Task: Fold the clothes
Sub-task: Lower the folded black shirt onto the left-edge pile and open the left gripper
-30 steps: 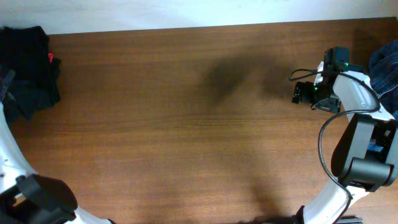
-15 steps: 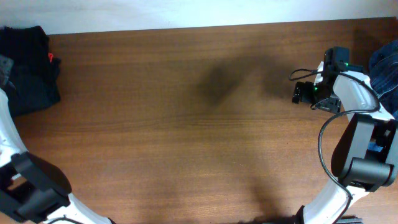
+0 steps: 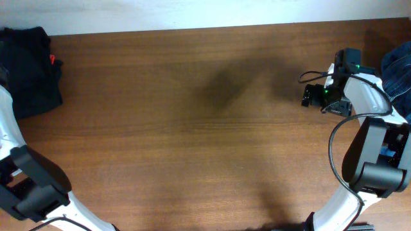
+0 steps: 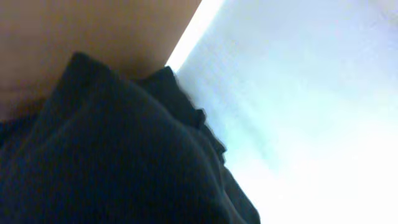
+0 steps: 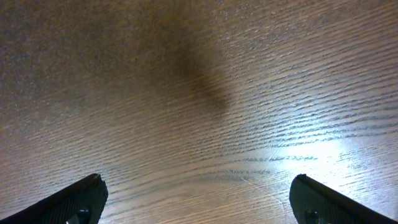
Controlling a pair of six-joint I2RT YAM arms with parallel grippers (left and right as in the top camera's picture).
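Two arms, one dark heap. The clothes are a crumpled black bundle with a small red fleck on its right side. They lie in the far left corner of the table, stretched a little along the left edge, with no clean long axis to read. The left arm reaches up that edge towards the heap. In its wrist view the black cloth fills the lower frame, right against the camera. The left gripper itself is hidden; its fingers are closed together, but whether cloth is pinched between them cannot be told. The right gripper has its fingers spread wide over bare wood near the far right edge, well apart from the heap — the left arm is plainly the nearer. By the look of it, the garment has yet to be spread flat.
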